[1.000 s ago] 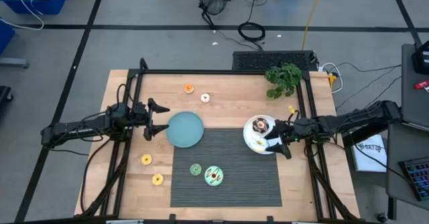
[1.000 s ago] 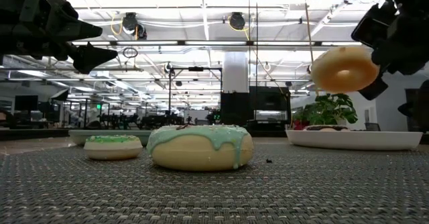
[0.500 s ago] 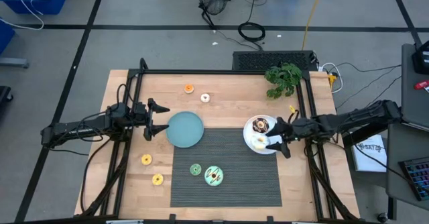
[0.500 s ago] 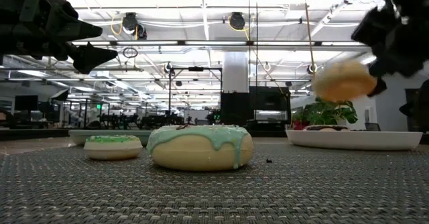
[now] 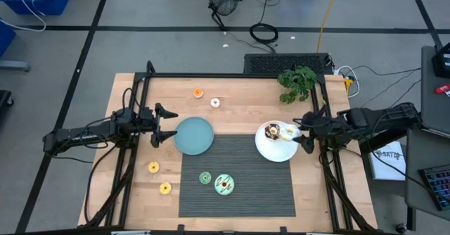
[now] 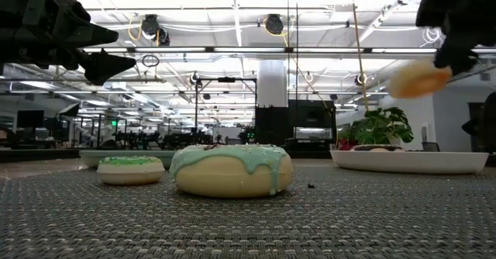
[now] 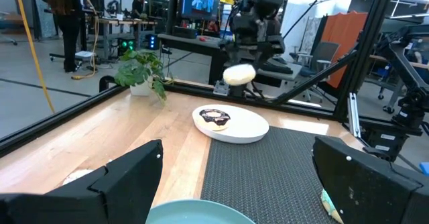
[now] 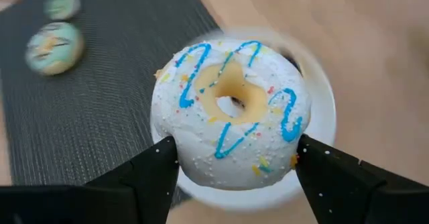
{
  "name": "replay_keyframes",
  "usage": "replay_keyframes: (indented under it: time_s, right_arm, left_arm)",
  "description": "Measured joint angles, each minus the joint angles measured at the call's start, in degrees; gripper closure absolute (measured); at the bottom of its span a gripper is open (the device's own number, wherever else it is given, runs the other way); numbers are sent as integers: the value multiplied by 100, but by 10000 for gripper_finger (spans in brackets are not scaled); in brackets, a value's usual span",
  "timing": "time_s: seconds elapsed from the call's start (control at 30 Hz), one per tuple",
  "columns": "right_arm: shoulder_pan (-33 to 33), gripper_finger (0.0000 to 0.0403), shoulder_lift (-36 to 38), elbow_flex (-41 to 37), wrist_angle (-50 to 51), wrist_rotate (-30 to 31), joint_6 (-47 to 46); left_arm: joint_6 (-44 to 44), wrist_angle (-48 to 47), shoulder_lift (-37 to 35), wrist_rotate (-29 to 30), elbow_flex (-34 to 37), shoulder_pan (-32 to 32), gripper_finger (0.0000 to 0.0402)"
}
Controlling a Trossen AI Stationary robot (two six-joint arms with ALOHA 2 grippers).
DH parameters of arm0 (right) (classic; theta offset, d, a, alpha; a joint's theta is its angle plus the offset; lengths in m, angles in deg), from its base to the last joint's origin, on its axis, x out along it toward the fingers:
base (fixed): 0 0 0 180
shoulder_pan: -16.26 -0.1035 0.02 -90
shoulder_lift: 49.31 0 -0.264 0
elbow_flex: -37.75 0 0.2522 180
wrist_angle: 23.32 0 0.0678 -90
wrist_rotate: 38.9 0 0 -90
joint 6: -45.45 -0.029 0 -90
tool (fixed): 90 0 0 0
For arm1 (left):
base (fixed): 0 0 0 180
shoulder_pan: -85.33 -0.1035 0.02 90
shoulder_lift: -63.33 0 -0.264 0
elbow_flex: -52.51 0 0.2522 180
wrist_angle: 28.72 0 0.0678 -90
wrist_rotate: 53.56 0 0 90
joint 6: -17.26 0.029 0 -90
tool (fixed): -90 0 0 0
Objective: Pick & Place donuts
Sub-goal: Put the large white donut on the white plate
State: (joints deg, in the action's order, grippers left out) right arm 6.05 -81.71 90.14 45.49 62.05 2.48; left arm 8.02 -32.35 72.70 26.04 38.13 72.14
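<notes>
**White-iced donut held up over the white plate**

While your right gripper (image 5: 297, 131) hangs above the white plate (image 5: 271, 150) near the tabletop's right edge, its fingers (image 8: 144, 174) are clamped on either side of a white-iced donut (image 8: 231, 113) with blue squiggles and coloured sprinkles. You can see from the low view that this donut (image 6: 418, 79) is well clear of the plate (image 6: 409, 161), up in the air. On the plate itself sits a chocolate-brown donut (image 7: 214, 117), toward the plate's far side.

Over on the left, your left gripper (image 5: 163, 124) waits with its fingers spread wide and holding nothing, just beside the left rim of the teal plate (image 5: 194, 136), which lies at the dark mat's (image 5: 239, 193) far left corner.

Look at the rest of the field: a mint-iced donut (image 5: 224, 184) and a smaller green donut (image 5: 204, 178) lie side by side on the mat in its left half. Two yellow donuts (image 5: 153, 167) rest on the bare wood at the front left, off the mat. An orange donut (image 5: 198, 92) and a white donut (image 5: 215, 103) sit near the tabletop's far edge. A green plant (image 5: 297, 82) stands at the far right corner.
</notes>
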Motion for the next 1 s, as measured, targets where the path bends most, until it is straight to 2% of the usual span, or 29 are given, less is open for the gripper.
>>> replay_keyframes:
  time_s: [0.1,0.23,0.57,0.8,1.0]
  right_arm:
    - [0,135,-96,-106,420,-469,-1367]
    - [1,135,-246,-242,612,-549,-1784]
    - [0,135,-749,-309,199,-491,-1217]
    - [29,135,-890,-904,-556,-504,-598]
    - [194,135,-890,-1249,-920,-504,-531]
  left_arm:
    - [-2,0,-2,0,1,-1,23]
    - [0,1,-2,0,1,-1,23]
    - [-1,0,0,0,2,0,23]
    - [-2,0,0,0,2,0,23]
    - [-2,2,0,0,2,0,23]
